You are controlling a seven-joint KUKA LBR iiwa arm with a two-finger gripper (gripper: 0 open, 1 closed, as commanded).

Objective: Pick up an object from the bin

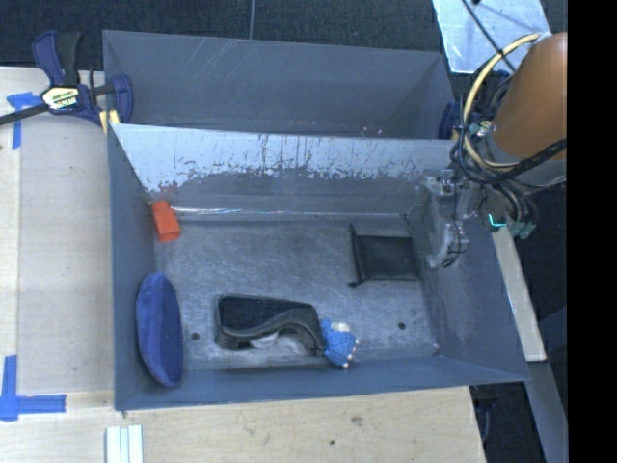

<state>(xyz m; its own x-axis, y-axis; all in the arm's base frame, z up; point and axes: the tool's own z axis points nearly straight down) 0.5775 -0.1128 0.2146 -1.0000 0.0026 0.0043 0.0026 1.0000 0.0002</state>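
Bin (289,95): 5 loose things, one each | claw (450,249) beside black pad (386,257)

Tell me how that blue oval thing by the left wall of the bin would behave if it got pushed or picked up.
The blue oval thing looks soft and padded, so it would probably squash when squeezed. It lies flat along the bin's left wall, so it seems unlikely to roll; a push would likely slide it.

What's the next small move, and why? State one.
Likely ease the gripper toward the view's left, over the flat black square: it lies just beside the gripper, flat, with nothing on it or between them.
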